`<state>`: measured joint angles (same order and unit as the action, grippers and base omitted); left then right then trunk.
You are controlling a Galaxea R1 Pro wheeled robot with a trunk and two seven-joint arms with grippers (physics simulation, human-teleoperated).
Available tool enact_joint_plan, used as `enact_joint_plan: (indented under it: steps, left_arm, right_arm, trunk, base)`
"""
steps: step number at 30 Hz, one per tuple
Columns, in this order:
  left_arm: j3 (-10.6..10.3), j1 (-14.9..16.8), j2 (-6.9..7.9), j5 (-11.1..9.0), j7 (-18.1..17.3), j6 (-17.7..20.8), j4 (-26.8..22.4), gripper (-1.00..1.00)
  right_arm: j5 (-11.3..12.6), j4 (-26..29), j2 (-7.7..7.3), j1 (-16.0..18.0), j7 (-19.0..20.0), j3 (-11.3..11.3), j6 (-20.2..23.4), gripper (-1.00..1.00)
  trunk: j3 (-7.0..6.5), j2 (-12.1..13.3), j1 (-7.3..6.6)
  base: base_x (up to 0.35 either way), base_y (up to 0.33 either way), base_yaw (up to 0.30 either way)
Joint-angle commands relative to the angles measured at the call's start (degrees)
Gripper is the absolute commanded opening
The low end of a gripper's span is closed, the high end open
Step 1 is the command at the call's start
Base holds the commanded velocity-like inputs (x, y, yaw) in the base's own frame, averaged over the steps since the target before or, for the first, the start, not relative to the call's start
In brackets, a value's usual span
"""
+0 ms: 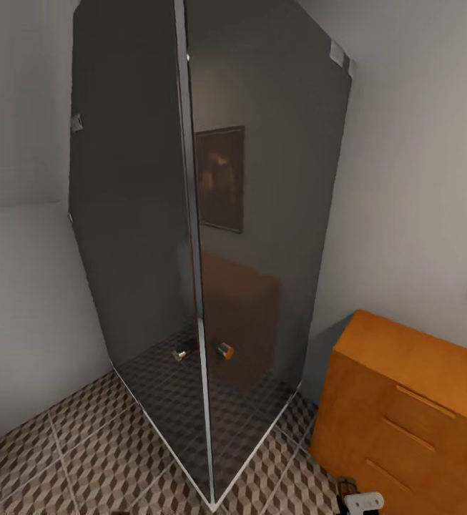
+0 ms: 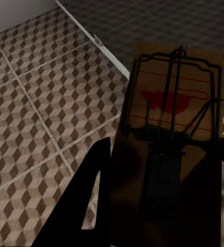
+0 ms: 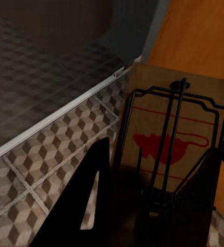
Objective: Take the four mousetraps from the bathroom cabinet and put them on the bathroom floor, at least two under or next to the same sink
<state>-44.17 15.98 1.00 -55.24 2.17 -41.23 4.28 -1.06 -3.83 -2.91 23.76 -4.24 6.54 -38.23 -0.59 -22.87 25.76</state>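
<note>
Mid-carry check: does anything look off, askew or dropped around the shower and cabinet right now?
Nothing stands out. Each wrist view shows a mousetrap sitting between the jaws, wire bar intact, above the patterned bathroom floor. The dark glass shower enclosure stands upright and the orange cabinet has its drawers closed. No trap lies loose on the tiles in view.

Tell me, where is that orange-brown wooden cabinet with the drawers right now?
In the head view, the orange-brown wooden cabinet stands at the lower right against the grey wall, just right of the dark glass shower enclosure, on the cube-patterned tile floor.
</note>
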Motion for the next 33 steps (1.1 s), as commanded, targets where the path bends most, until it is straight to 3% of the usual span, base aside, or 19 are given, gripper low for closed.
enact_joint_plan:
  steps: [1,33]
  left_arm:
    - [-0.39,0.04,-0.04,0.15,0.47,-0.13,0.12,-1.0]
    - [-0.39,0.02,-0.04,0.13,0.47,-0.12,0.12,-1.0]
  right_arm:
    - [0.01,-0.21,0.01,0.06,-0.24,0.49,-0.27,-1.0]
    - [0.01,-0.21,0.01,0.07,-0.24,0.49,-0.27,-1.0]
  trunk:
    - [0.02,-0.05,0.02]
    - [0.02,-0.05,0.02]
  base:
    - [0.0,0.0,0.3]
    - [0.0,0.0,0.3]
